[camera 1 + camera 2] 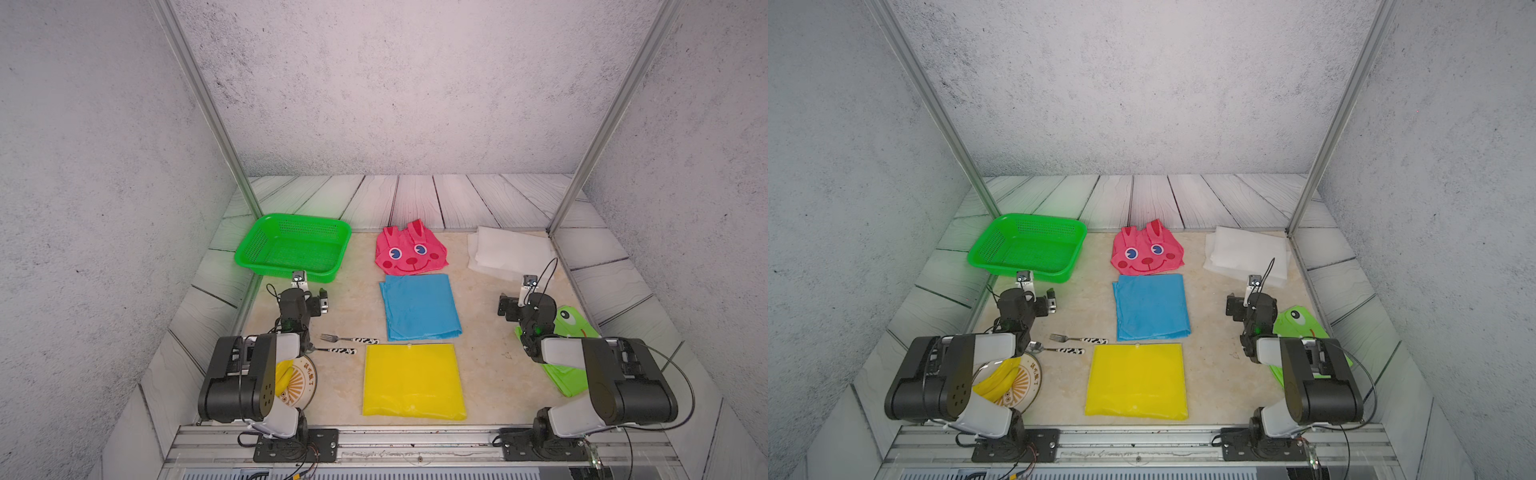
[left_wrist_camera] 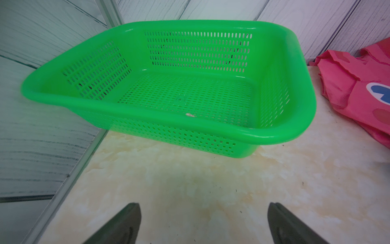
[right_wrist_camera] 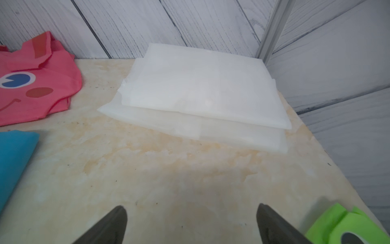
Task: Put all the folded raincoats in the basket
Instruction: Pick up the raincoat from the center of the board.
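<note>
The basket [image 1: 308, 216] sits at about ten o'clock on the table [image 1: 486, 357], right up in the far corner, upright, its mesh floor showing in the left wrist view. Every raincoat lies outside it (five folded ones, and I cannot tell which is meant). Nearest is the pink bunny-faced raincoat [image 1: 411, 251] at twelve o'clock, near the basket but apart from it. The blue raincoat [image 1: 419, 307] lies at the centre, its far edge right against the pink one, and the yellow raincoat [image 1: 413, 380] is at six o'clock, just beside the blue. The white raincoat [image 1: 511, 249] is at two o'clock, and the frog-faced green raincoat [image 1: 575, 328] is at four o'clock, partly hidden under the right arm. The left gripper [image 2: 203, 206] hovers just short of the basket's near wall, at about nine o'clock, its jaws spread wide over bare tabletop. The right gripper [image 3: 191, 208] hangs at three o'clock, facing the white raincoat, jaws likewise wide apart and gripping nothing. A fork [image 1: 349, 339] and a spoon [image 1: 338, 350] with cow-spotted handles lie at eight o'clock, beside a plate [image 1: 305, 390] holding a banana [image 1: 284, 374], half covered by the left arm.
</note>
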`<state>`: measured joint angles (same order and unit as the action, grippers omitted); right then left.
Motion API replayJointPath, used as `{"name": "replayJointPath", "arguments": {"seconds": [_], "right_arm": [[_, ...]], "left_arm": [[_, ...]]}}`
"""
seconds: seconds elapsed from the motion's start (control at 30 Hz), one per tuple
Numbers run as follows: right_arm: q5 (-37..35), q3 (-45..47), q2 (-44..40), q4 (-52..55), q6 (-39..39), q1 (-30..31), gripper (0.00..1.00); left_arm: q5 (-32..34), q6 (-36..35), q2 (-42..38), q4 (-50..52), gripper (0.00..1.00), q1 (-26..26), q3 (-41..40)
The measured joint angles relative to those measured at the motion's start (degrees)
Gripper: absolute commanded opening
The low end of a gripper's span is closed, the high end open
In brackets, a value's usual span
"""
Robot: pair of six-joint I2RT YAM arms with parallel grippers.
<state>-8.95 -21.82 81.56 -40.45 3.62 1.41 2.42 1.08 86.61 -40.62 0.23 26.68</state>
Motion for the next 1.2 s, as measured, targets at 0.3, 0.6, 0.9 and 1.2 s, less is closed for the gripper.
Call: {"name": "replayJointPath", "arguments": {"seconds": [0.3, 0.6, 0.9, 1.2], "right_arm": [[-3.5, -20.4, -24.2, 37.2, 10.4, 0.0, 1.0], [6.0, -20.5, -35.8, 52.1, 28.0, -0.1, 1.0], [15.3, -8.5, -28.6, 48.8, 32.3, 10.2, 1.0], [11.4, -11.9, -23.9, 47.1, 29.4, 18.9, 1.0]], "left_arm": [[-10.6, -1.2, -15.4, 23.0, 0.99, 0.0, 9.8], [-22.5, -9.0, -17.0, 58.3, 1.0, 0.0, 31.7], [-22.2, -10.1, -14.2, 76.4, 0.99, 0.0, 36.5], [-20.2, -9.9, -0.7, 81.2, 1.0, -0.2, 50.2]]}}
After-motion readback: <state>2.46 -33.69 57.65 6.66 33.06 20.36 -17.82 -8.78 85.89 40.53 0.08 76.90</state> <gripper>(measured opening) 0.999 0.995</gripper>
